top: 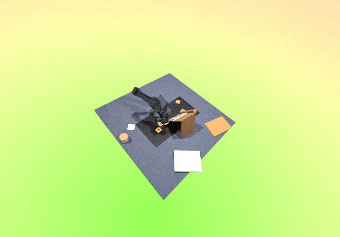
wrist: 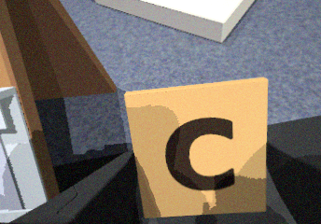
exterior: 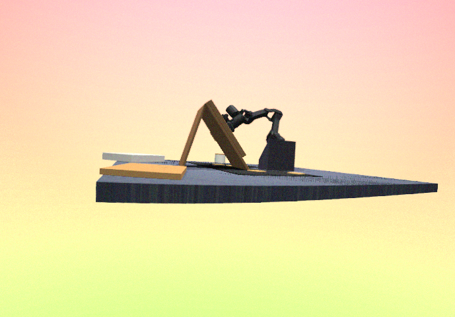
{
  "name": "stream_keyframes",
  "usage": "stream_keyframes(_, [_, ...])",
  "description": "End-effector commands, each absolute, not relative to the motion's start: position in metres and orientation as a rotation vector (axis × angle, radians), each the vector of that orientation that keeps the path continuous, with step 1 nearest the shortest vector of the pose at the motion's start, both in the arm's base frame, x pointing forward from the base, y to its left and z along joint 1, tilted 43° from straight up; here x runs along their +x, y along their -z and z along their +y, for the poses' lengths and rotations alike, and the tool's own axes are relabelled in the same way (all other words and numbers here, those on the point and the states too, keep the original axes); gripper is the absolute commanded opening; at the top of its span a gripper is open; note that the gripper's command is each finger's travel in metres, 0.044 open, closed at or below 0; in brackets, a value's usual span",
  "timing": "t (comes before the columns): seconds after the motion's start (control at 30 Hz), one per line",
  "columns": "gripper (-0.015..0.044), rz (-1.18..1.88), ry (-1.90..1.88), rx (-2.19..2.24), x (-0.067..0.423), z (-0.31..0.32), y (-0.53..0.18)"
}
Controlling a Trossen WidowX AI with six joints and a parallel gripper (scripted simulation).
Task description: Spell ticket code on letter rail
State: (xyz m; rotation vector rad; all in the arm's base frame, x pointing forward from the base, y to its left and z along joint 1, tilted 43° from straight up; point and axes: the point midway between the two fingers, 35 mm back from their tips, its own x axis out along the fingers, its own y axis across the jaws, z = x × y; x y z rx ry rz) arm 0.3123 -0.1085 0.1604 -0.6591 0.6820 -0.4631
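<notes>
My gripper (top: 163, 115) (exterior: 230, 120) is shut on a tan letter tile marked C (wrist: 201, 149) and holds it upright in the air beside the sloped wooden board (top: 187, 126) (exterior: 220, 133) (wrist: 51, 61). The white letter rail (top: 175, 117) (wrist: 0, 154) runs along the board's face and shows at the left edge of the wrist view. Two loose tiles (top: 160, 123) (top: 157, 130) lie on the dark mat (top: 150, 138) under the gripper. Another tile (top: 177, 101) lies behind the board. The small white ticket (top: 131, 127) lies left of the mat; its print is too small to read.
A white slab (top: 187, 161) (exterior: 132, 156) (wrist: 191, 14) lies near the counter's front edge. An orange slab (top: 217, 125) (exterior: 143, 170) lies right of the board. A short tan cylinder (top: 123, 137) stands near the left edge. The arm's dark base block (exterior: 278, 154) stands behind the board.
</notes>
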Motion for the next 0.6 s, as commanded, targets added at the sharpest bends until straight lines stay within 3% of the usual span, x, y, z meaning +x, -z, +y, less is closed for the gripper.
stream_keyframes(0.0, [0.0000,0.681,0.469,-0.655,0.3127,-0.1074,-0.1587])
stream_keyframes(0.57, [0.0000,0.682,0.469,-0.655,0.3144,-0.1013,-0.1528])
